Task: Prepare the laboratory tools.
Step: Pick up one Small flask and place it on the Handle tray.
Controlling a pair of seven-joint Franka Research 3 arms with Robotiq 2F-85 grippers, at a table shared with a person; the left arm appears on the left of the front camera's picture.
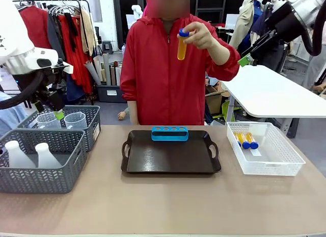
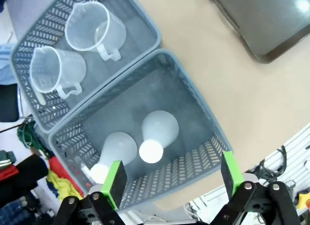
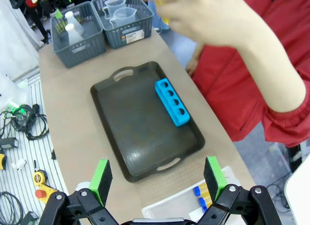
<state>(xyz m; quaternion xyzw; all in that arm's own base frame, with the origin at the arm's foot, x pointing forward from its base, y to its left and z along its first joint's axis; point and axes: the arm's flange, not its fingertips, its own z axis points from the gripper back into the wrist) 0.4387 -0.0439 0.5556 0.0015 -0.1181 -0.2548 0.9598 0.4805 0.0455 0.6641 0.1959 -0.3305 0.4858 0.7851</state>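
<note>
Orange tube (image 1: 182, 46) is held up in the person's hand (image 1: 201, 35), ahead of the right fingers (image 3: 214, 176), spread and empty. Left fingers (image 2: 115, 183) are spread, empty, above two flasks (image 2: 157, 133) in a grey basket (image 2: 198, 104). Blue rack (image 3: 172, 103) is set on the tray (image 3: 135, 133).

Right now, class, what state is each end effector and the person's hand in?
Left end effector: open, empty.
Right end effector: open, empty.
Person's hand: holding a blue-capped orange tube.
</note>
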